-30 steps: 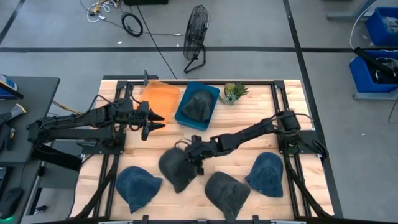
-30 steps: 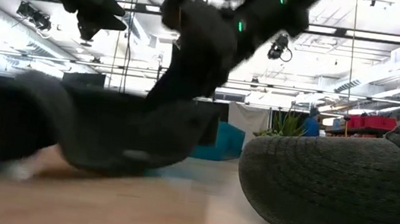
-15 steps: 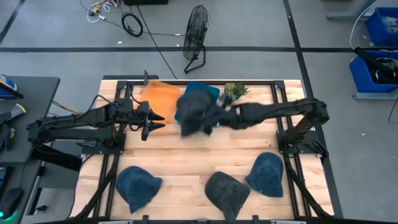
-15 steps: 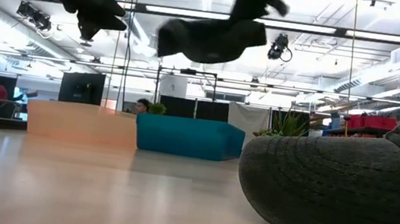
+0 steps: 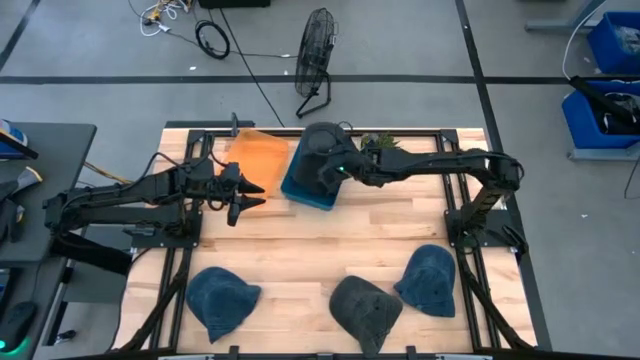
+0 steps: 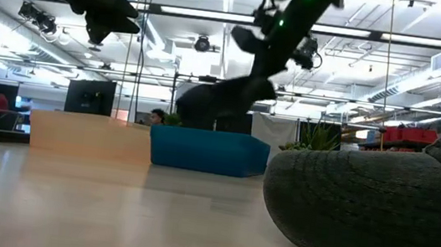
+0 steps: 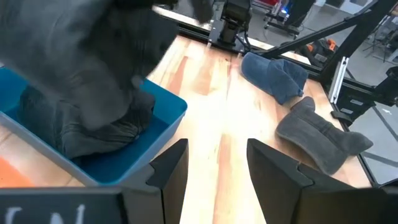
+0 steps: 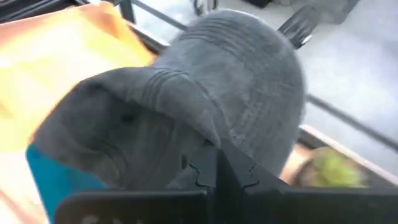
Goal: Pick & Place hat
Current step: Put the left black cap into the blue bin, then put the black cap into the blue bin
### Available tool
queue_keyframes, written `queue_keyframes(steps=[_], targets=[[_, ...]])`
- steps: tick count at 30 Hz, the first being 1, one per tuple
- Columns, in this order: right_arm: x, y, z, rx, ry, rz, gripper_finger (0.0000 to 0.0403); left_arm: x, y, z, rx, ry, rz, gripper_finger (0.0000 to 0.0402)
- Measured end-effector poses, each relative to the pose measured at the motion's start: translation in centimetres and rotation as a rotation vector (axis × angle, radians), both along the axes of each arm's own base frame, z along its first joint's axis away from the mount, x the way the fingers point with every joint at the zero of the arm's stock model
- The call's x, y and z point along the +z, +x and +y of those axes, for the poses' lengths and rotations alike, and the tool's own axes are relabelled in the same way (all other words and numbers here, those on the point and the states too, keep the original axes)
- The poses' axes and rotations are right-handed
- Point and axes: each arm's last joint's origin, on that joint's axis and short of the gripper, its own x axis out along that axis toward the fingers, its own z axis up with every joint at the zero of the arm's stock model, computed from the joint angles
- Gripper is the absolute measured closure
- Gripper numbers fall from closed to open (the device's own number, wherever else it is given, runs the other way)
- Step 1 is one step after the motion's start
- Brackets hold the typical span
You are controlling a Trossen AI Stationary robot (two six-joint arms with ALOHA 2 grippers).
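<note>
My right gripper (image 5: 332,168) is shut on a dark grey hat (image 5: 316,152) that it holds over the blue bin (image 5: 296,188) at the table's far side. The low view shows that hat (image 6: 214,104) hanging below the gripper (image 6: 262,71), its lower end hidden behind the bin's wall (image 6: 208,152). Another dark hat (image 7: 93,127) lies inside the bin. My left gripper (image 5: 246,197) is open and hovers left of the bin, touching nothing. My right gripper pinches the dark grey hat between its two fingers (image 8: 219,169) at the hat's edge (image 8: 202,146), reaching in from the table's right. The hat hangs below the fingers over the bin. Whether its lower end rests on the hat in the bin I cannot tell.
An orange bin (image 5: 258,158) stands left of the blue one, and a small plant (image 5: 378,148) to its right. Three more hats lie along the near edge: blue (image 5: 220,298), grey (image 5: 365,308), blue (image 5: 430,280). Bare wood (image 5: 320,240) lies between them and the bins.
My right gripper lifted the dark grey hat clear of the table's middle, swung it up and toward the far edge, then lowered it over the blue bin. The hat went from dragging on the wood to hanging free above the bin.
</note>
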Motion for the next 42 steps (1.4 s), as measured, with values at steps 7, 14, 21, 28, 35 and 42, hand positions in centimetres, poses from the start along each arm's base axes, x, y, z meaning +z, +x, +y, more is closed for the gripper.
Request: queue_keyframes(steps=[7, 14, 21, 28, 35, 42], targets=[[-4.6, 0.8, -0.6, 0.017, 0.084, -0.031, 0.0398, 0.0, 0.0, 0.0, 0.0, -0.002, 0.002, 0.0232], [-6.1, 0.4, -0.4, 0.017, 0.152, -0.021, 0.0397, 0.0, 0.0, 0.0, 0.001, -0.003, 0.002, 0.0232], [-6.1, 0.6, -0.2, 0.024, 0.256, -0.087, 0.0383, 0.0, 0.0, 0.0, 0.001, -0.003, 0.002, 0.0232], [-5.9, 0.8, -0.2, -0.003, 0.283, -0.148, 0.0343, 0.0, 0.0, 0.0, 0.0, -0.002, 0.002, 0.0232], [-5.4, 0.6, 0.0, 0.122, 0.23, -0.066, 0.0293, 0.0, 0.0, 0.0, 0.002, -0.007, 0.002, 0.0232], [-0.7, -1.2, 2.0, 0.358, 0.247, 0.006, 0.0281, 0.0, 0.0, 0.0, 0.023, -0.065, 0.0, 0.0232]])
